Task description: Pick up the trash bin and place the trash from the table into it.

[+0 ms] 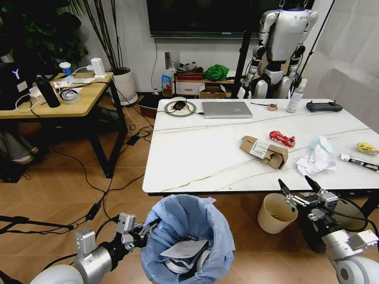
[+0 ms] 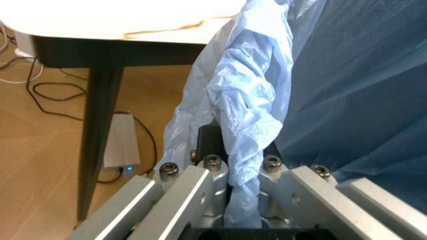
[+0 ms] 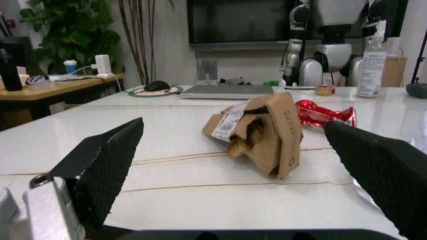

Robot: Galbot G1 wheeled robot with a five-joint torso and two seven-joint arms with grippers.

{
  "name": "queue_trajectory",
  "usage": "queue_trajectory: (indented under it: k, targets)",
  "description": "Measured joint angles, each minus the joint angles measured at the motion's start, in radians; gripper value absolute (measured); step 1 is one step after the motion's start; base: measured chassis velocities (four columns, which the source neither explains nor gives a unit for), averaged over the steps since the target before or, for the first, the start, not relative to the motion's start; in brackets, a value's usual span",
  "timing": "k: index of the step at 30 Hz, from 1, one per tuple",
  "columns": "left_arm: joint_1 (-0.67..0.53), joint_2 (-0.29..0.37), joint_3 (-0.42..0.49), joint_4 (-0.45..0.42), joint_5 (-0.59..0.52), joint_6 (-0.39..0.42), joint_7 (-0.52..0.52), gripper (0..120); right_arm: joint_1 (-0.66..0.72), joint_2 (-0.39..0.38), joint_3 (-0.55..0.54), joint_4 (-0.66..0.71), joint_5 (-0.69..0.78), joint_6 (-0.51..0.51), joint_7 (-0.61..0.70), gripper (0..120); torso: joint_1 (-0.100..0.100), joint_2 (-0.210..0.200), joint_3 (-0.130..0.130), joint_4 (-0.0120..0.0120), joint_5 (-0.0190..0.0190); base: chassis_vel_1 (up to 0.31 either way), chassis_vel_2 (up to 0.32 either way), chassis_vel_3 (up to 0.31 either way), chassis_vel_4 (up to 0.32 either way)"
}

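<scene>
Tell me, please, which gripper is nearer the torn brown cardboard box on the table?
Right. The right gripper hovers open at the table edge facing the box; the left gripper clamps the blue-lined trash bin below.

Wood floor point(image 1: 59, 195), wooden desk point(image 1: 65, 97), wall TV point(image 1: 201, 18).

Closed silver laptop point(image 1: 227, 109) beside a green-rimmed round mat point(image 1: 180, 107); clear bottle point(image 1: 295, 96) and black controller point(image 1: 324, 106) farther right. Cream bucket point(image 1: 277, 213) on the wood floor. Wooden desk point(image 1: 56, 94) cluttered at left. Humanoid robot point(image 1: 280, 50) standing behind.
</scene>
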Motion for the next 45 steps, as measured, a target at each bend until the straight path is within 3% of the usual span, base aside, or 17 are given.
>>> queue_trajectory:
  k: [45]
  targets:
    - [0.008,-0.007,0.008,-0.006,0.011,0.002,-0.001,0,-0.005,-0.016,0.0,-0.006,0.014,0.02,-0.034,100,0.0,0.0,0.0,-0.0001,0.0001,-0.084,-0.085,0.086,0.082]
